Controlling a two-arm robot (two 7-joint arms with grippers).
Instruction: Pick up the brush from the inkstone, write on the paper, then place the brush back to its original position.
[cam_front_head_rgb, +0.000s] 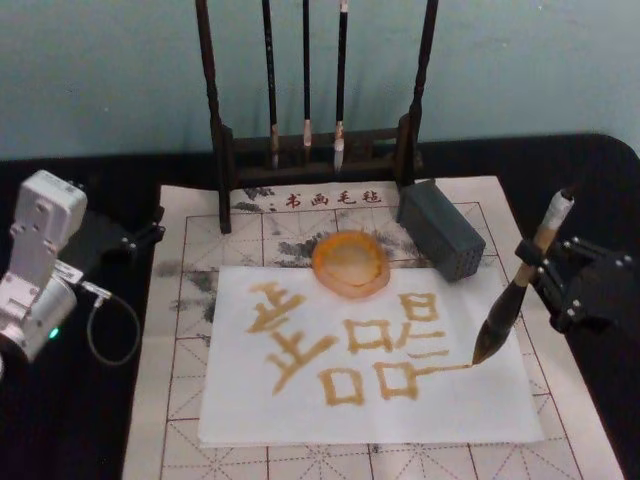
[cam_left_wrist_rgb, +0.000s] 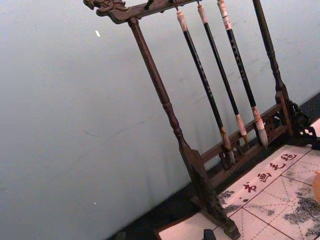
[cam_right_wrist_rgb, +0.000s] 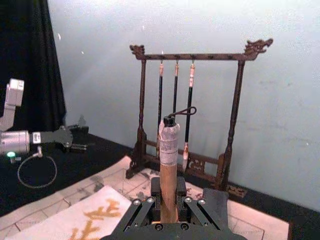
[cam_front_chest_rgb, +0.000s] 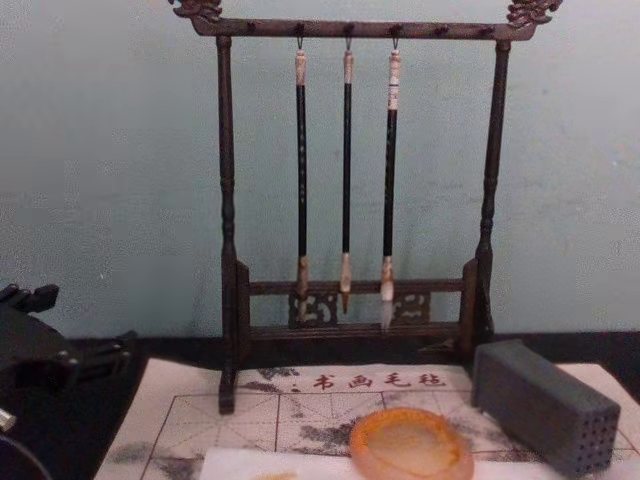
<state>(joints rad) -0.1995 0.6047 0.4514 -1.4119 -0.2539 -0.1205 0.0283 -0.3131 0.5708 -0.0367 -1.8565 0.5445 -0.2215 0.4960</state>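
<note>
My right gripper (cam_front_head_rgb: 535, 268) is shut on the tan handle of the brush (cam_front_head_rgb: 520, 290) at the right side of the table. The brush leans, and its dark bristle tip touches the white paper (cam_front_head_rgb: 300, 410) at the end of an amber stroke. Several amber characters cover the paper. In the right wrist view the brush handle (cam_right_wrist_rgb: 169, 170) stands up between my right gripper's (cam_right_wrist_rgb: 168, 200) fingers. The round amber inkstone (cam_front_head_rgb: 350, 263) sits at the paper's far edge, with nothing on it; it also shows in the chest view (cam_front_chest_rgb: 410, 445). My left gripper (cam_front_head_rgb: 152, 228) is parked, open, off the mat's left edge.
A dark wooden rack (cam_front_head_rgb: 220, 150) with three thin hanging brushes (cam_front_head_rgb: 305, 110) stands behind the inkstone. A grey block with small holes (cam_front_head_rgb: 440, 230) lies right of the inkstone, near the brush. The gridded felt mat (cam_front_head_rgb: 180, 320) lies under the paper. A cable loop (cam_front_head_rgb: 110, 335) lies left.
</note>
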